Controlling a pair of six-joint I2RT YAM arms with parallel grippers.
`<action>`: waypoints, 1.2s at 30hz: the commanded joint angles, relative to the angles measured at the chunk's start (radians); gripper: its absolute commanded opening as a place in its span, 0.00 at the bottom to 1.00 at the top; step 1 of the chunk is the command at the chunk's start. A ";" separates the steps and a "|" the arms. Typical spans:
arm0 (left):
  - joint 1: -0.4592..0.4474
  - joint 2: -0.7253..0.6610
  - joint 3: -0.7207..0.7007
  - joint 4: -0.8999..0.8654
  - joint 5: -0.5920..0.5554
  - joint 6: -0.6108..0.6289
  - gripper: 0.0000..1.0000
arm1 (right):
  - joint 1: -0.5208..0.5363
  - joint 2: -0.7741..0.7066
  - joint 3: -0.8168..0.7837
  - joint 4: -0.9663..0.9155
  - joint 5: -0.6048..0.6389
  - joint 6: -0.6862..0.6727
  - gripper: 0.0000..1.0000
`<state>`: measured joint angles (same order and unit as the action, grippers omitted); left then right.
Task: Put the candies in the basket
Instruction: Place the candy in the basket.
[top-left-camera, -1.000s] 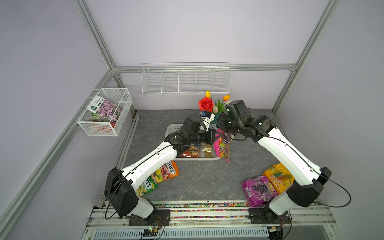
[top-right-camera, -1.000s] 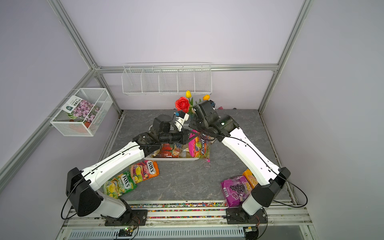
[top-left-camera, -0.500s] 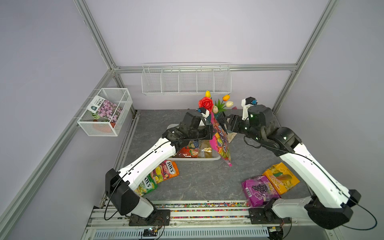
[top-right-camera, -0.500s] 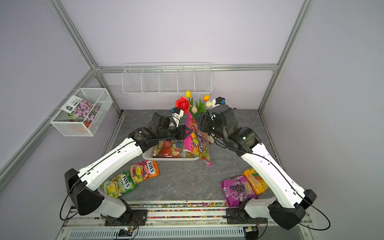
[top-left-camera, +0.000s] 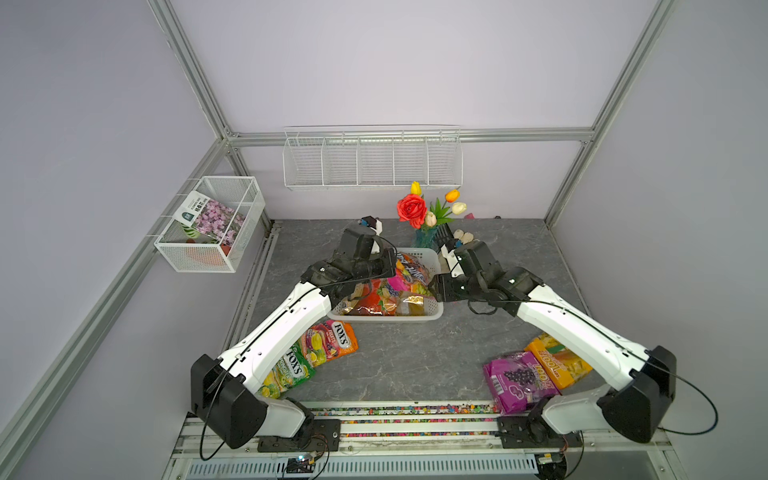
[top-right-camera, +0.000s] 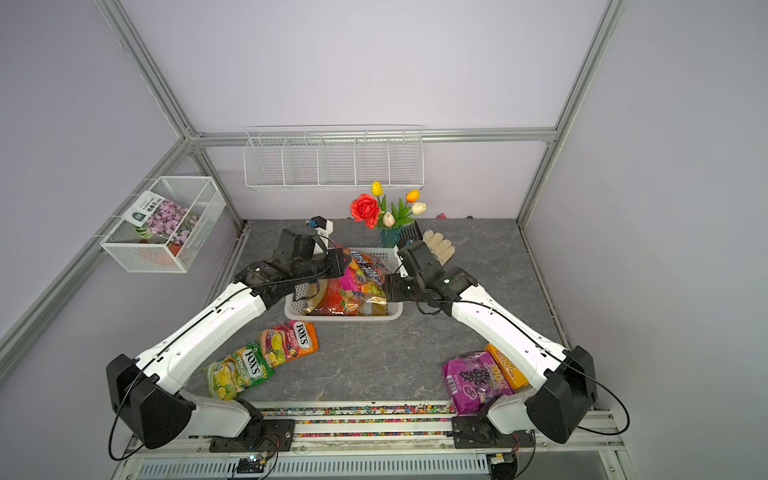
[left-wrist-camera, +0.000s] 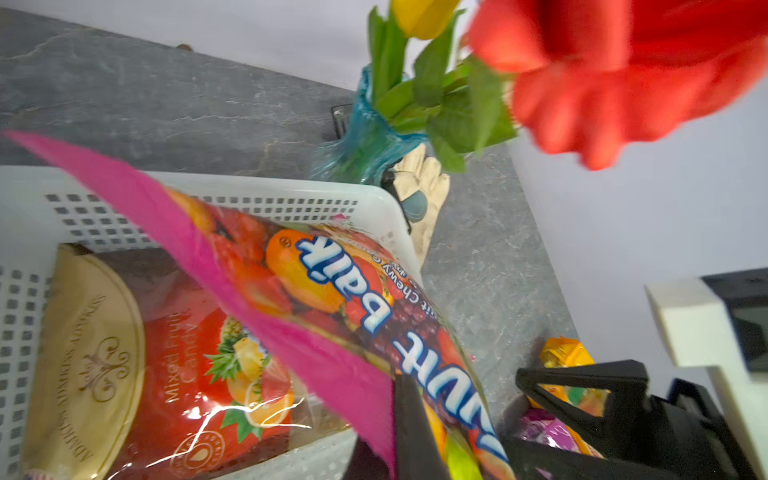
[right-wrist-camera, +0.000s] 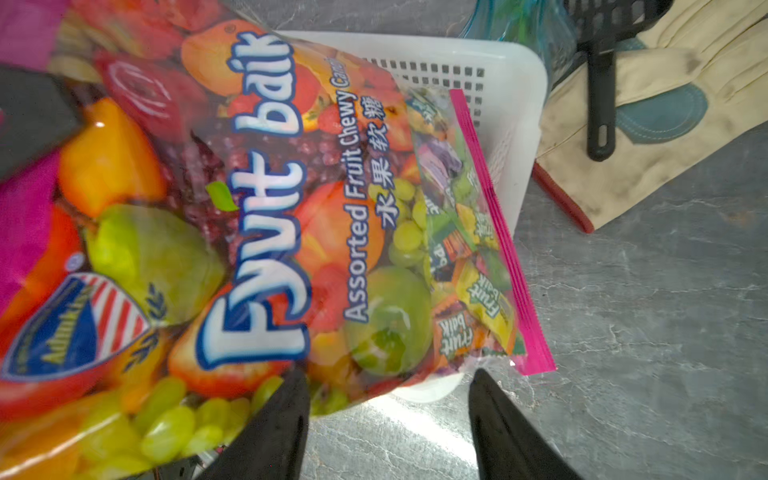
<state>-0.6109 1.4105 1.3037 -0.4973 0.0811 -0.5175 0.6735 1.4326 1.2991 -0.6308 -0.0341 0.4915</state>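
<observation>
At the front left corner of the grey stone-patterned counter (top-left-camera: 415, 365) lie the green FOX'S sweet bag (top-left-camera: 286, 370) and, touching it, the orange FOX'S sweet bag (top-left-camera: 330, 343), both outside the basket. Further in, the left gripper (left-wrist-camera: 409, 399) is pinched tight on the pink-edged, part-clear Fruit Baik bag (top-left-camera: 409, 272), which slants over the low white perforated plastic basket (top-left-camera: 390, 320) near the counter's back edge. Beneath it, flat on the basket floor, is the red-gold mixed-fruit bag (left-wrist-camera: 187, 353). I'd judge these bags light, floppy and slick, their loose sweets shifting as they tilt, so a flat sealed edge looks the surest hold. Only the wrist views show that pinch on the pink seam, since both top views hide it under the wrist. Only the right wrist view shows the bag's lower corner hanging past the basket's rim. There too the right gripper (right-wrist-camera: 388, 382) stands with jaws apart and empty, just beside the basket. At the front right corner, the purple grape bag (top-left-camera: 519, 382) and yellow-orange mango bag (top-left-camera: 557, 365) wait, overlapping.
</observation>
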 joint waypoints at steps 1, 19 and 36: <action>0.023 0.026 -0.040 0.052 -0.048 0.047 0.00 | -0.004 0.047 -0.002 0.035 -0.060 -0.008 0.63; 0.215 0.162 -0.119 0.032 0.058 0.134 0.00 | -0.001 0.066 -0.125 0.090 -0.067 0.056 0.61; 0.099 0.348 -0.031 0.107 0.029 0.171 0.00 | 0.010 0.132 -0.067 0.094 -0.018 0.070 0.56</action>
<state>-0.4877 1.7489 1.2533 -0.4156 0.1116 -0.3729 0.6796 1.5326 1.2003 -0.5484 -0.0246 0.5606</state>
